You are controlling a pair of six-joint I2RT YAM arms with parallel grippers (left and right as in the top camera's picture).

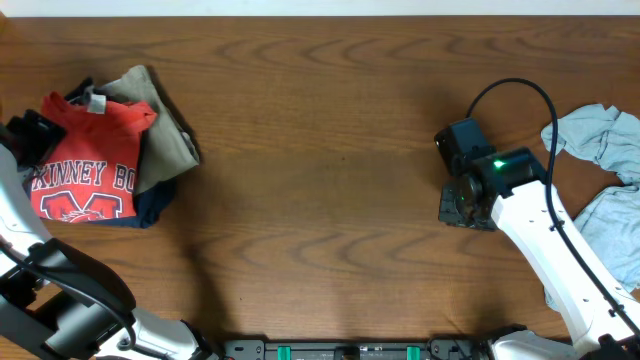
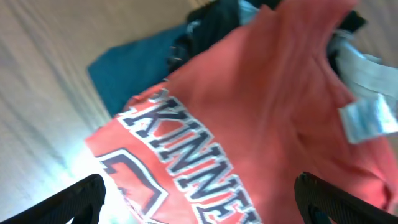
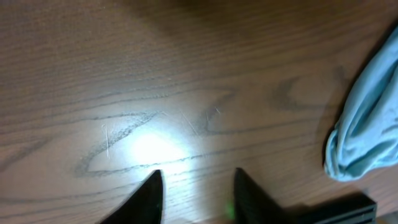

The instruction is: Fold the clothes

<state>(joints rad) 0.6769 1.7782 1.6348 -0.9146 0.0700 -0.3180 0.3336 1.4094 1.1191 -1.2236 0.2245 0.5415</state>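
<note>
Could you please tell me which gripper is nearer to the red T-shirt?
Left. The left gripper is over the red T-shirt; the right gripper is across the table, beside the pale blue shirt.

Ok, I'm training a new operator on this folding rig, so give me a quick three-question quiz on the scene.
1. True or false: the red T-shirt lies on top of the pile at the table's left.
2. Where is the pale blue shirt? A) folded on the pile B) crumpled at the table's right edge C) under the red T-shirt
3. Fill in: the right gripper hovers over bare wood, holding ____.
Key: 1 true; 2 B; 3 nothing.
</note>
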